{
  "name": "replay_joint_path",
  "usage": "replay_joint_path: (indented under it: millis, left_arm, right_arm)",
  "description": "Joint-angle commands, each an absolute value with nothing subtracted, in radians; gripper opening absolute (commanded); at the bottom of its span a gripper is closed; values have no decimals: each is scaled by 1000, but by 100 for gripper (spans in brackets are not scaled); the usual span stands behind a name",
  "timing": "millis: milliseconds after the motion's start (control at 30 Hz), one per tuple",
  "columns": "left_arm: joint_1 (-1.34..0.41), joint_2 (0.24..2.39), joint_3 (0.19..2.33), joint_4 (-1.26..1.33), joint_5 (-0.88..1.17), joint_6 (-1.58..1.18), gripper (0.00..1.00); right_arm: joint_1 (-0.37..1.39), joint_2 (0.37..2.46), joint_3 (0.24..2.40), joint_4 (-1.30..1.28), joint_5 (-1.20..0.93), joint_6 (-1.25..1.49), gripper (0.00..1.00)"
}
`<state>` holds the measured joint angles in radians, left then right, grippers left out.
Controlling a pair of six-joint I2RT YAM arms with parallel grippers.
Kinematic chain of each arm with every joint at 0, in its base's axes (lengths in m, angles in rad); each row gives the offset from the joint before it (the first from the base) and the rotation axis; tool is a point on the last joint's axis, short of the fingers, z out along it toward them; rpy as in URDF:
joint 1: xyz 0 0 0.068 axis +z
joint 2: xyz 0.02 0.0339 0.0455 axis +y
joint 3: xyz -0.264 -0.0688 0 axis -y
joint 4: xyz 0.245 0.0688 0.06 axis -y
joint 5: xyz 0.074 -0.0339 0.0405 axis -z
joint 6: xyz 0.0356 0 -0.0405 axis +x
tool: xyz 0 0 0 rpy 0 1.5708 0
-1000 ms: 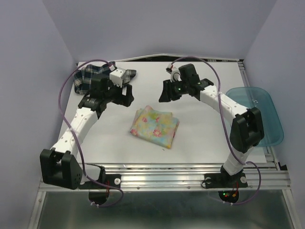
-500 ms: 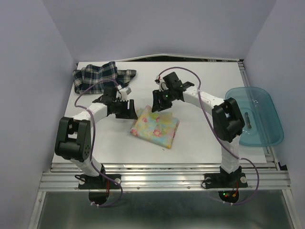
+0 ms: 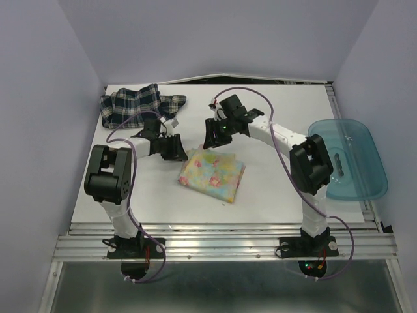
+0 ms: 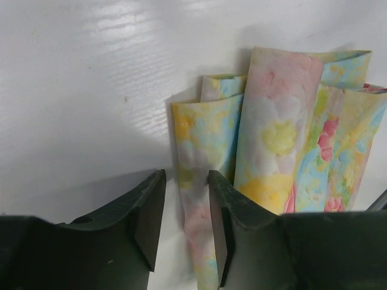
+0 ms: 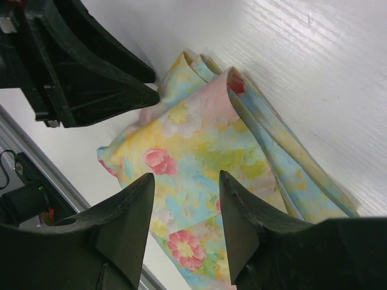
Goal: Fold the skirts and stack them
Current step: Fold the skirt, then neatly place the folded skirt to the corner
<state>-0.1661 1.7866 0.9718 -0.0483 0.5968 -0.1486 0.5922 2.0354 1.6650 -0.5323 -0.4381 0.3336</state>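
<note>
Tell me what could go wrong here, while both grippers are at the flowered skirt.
The left gripper straddles only one corner fold of the flowered skirt; pinching it alone may pull the folds open.
The right gripper hangs open over the cloth; an uneven lift could let layers slide apart.

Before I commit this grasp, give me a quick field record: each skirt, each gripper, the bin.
floral skirt: folded, lying flat mid-table
plaid skirt: crumpled, unfolded, far-left corner of the table
left gripper: open, jaws straddling a fold at the floral skirt's far-left corner, not clamped
right gripper: open, over the floral skirt's far edge; contact unclear
teal plastic bin: at the table's right edge, apart from both skirts
stack: not started
</note>
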Motion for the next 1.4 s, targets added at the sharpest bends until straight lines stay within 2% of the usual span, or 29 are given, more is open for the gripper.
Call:
replay_joint_path:
  millis: [0, 200, 300, 333, 500, 800, 1100, 1233, 1367]
  left_arm:
    - [-170, 1831, 1000, -31, 583, -149, 44]
    - [-186, 1844, 1005, -15, 594, -138, 34]
    - [-189, 1842, 1009, -8, 604, -133, 20]
    - [-189, 1842, 1008, -8, 607, -130, 13]
    - [-189, 1815, 1002, -8, 615, -100, 1]
    - [-187, 1802, 994, 32, 630, -89, 0]
    - [-189, 1809, 1006, 37, 634, -69, 0]
    - [-190, 1812, 1019, 37, 629, -60, 0]
    - [-190, 1818, 1035, 28, 620, -51, 0]
  right_arm:
    - [611, 2072, 1791, -522, -400, 316, 55]
    - [611, 2186, 1887, -526, -403, 264, 67]
    - [611, 2238, 1917, -519, -439, 244, 68]
    - [611, 2249, 1917, -511, -452, 239, 68]
    - [611, 2275, 1896, -433, -483, 221, 68]
    - [611, 2332, 1911, -347, -564, 245, 69]
    - [630, 2379, 1922, -318, -549, 216, 69]
    - [650, 2391, 1921, -318, -537, 184, 66]
    - [650, 2396, 1905, -316, -526, 146, 59]
